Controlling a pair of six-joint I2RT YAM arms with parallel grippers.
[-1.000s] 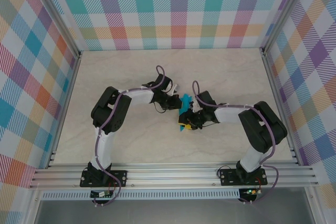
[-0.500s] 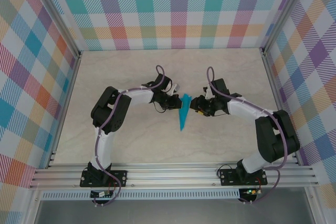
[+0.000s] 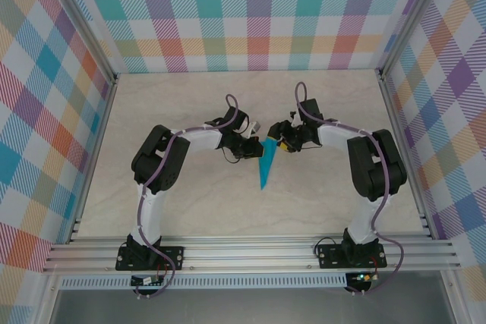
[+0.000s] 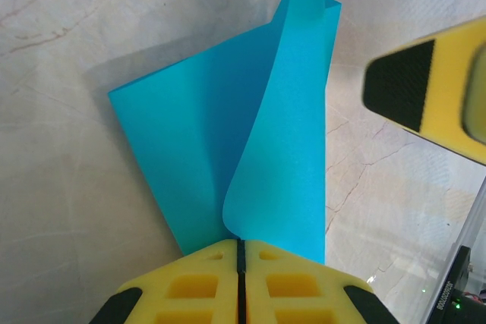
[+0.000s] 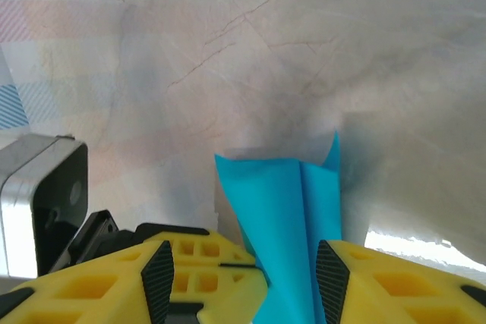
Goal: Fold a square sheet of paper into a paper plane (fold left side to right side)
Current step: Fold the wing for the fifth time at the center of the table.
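The square sheet of paper stands folded as a narrow turquoise paper plane (image 3: 265, 165) on the table, its point toward the near side. My left gripper (image 3: 256, 147) is shut on the wide far end of the plane. In the left wrist view the yellow fingertips (image 4: 240, 248) pinch the paper plane (image 4: 205, 149) at its crease, and one layer curls up loose. My right gripper (image 3: 282, 144) is open just right of that end. In the right wrist view the paper plane (image 5: 292, 210) stands between the open gripper's (image 5: 244, 257) black pads (image 5: 331, 278), touching neither.
The marble-patterned tabletop (image 3: 190, 202) is bounded by aluminium rails (image 3: 243, 250) and checked walls. The left gripper's fingers (image 5: 213, 263) and its grey camera (image 5: 38, 202) sit close beside my right gripper. A right finger (image 4: 429, 89) shows in the left wrist view.
The right gripper has left the plane's near tip, swung to its far wide end, and opened wider. The left gripper has stayed shut on the paper.
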